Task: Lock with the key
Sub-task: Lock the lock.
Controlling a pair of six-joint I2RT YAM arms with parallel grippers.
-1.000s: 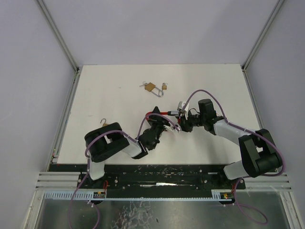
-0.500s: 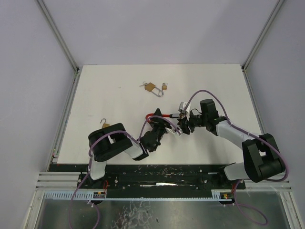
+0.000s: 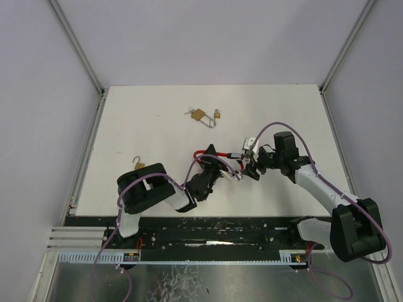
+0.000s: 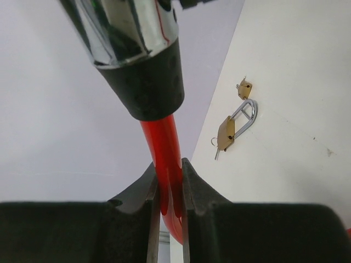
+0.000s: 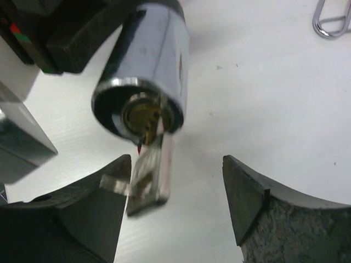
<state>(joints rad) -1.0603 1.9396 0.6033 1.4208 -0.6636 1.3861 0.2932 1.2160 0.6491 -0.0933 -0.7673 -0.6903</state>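
While the top view is too far off for the fine stuff, the wrist cams fill most of it in. Near the left edge of the table (image 3: 151, 107) there's a tiny brass thing (image 3: 137, 163) with a hook on it. It might be a little open padlock, but honestly it's too small to call.

Next over, the left gripper (image 3: 213, 165) sits around the middle of the table, closer to the near edge. It's clenched on the red cable of the cable lock (image 3: 208, 150). In its own cam both fingers (image 4: 151, 192) pinch that cable tight, and the black collar and chrome cylinder stick up out of the top. Further back, toward the far edge, a brass padlock (image 3: 198, 115) lies flat with a small padlock (image 3: 217, 114) just beside it on the right.

Then the right gripper (image 3: 252, 165) is just right of the lock's chrome end. It's let go: the jaws stand wide apart with nothing between them being squeezed. From its cam, the key (image 5: 151, 175) hangs in the keyhole of the cylinder, in the gap between the spread fingers (image 5: 82, 219). The key's head is close to one of them, and I can't tell whether it touches.
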